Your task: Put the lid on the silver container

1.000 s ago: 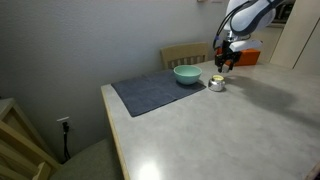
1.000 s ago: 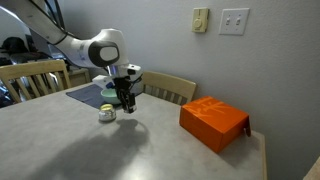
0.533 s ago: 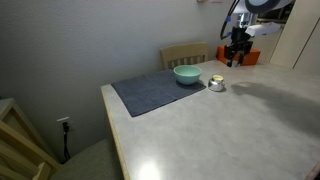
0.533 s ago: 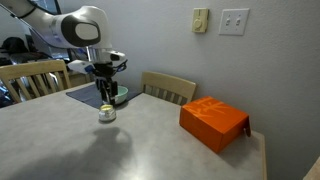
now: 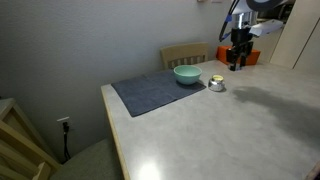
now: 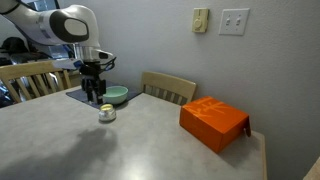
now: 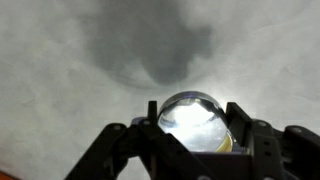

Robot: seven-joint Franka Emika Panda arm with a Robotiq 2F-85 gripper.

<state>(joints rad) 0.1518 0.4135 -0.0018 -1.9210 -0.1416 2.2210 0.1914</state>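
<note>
Evidently the gripper (image 7: 195,140) pinches the lid (image 7: 190,115) aloft; the silver container (image 6: 107,114) sits on the table (image 6: 150,150) near the teal bowl (image 6: 116,96); centre the lid over its rim, descend level, then release

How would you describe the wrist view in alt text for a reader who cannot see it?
A small round shiny metal lid sits gripped between the two dark fingers of the hand, at the bottom of the frame. Behind it lies a blurred pale grey tabletop with a dark shadow.
</note>
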